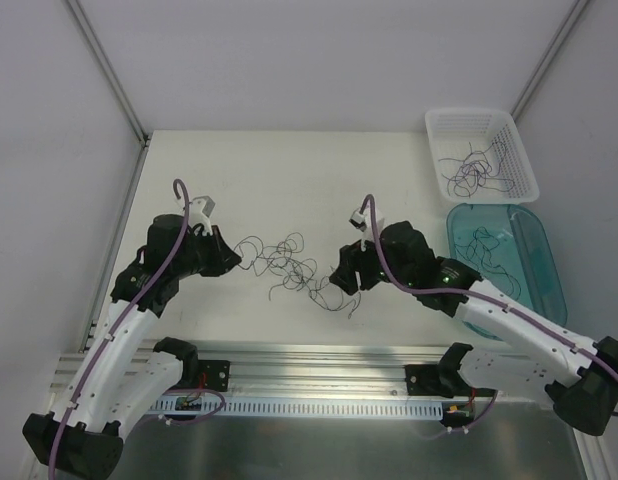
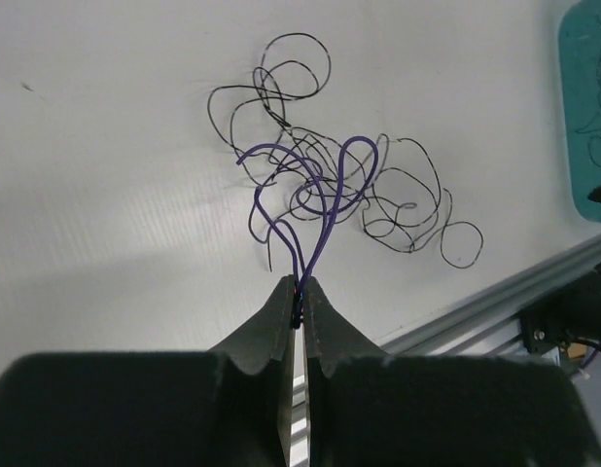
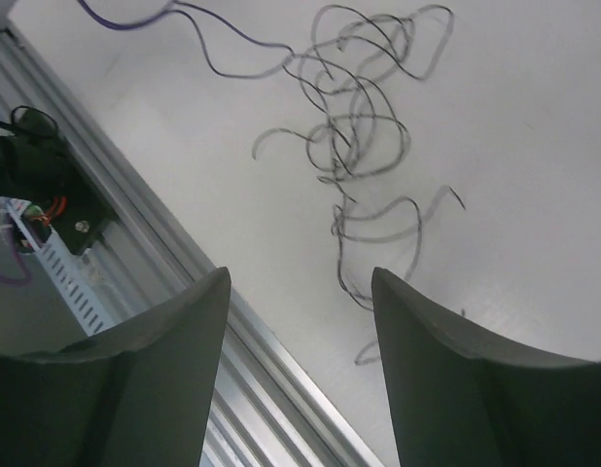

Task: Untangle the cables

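Observation:
The cables lie as a loose tangle of thin dark strands on the white table between my two arms. In the left wrist view the cables spread out ahead of the fingers, and two purple loops run from the tangle down into the left gripper, which is shut on them. That left gripper sits at the tangle's left end. The right gripper hovers at the tangle's right end. Its jaws stand wide apart in the right wrist view, right gripper, with nothing between them; the cables lie beyond the fingertips.
A white mesh basket at the back right holds several loose strands. A teal tray just in front of it holds a few more. An aluminium rail runs along the table's near edge, close under the right gripper.

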{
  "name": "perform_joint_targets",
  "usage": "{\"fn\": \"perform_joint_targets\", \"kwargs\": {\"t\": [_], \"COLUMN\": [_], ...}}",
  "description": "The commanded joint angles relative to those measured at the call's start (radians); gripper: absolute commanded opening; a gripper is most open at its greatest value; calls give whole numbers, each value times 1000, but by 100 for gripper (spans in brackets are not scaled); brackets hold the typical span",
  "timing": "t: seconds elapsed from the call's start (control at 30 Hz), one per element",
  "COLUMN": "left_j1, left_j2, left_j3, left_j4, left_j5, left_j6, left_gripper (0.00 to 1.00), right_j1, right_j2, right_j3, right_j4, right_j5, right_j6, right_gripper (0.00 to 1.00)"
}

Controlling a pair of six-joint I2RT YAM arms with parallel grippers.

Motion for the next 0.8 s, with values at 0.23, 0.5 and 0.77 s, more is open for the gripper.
{"fn": "perform_joint_targets", "kwargs": {"t": [0.23, 0.5, 0.77], "left_j1": [4, 4, 6], "left_j2": [-45, -65, -86], "left_j3": [-13, -22, -33], "left_j4": [48, 48, 47], "left_j5": [146, 183, 189], "left_j6": [-8, -26, -25], "left_gripper": [0, 0, 0], "right_j1": [34, 34, 26], "right_j2": [392, 579, 749], "right_j3": [80, 197, 296], "right_j4": [558, 612, 638], "right_j5": [-271, -296, -386], "right_j6": [-110, -193, -244], "right_gripper": [64, 64, 65]}}
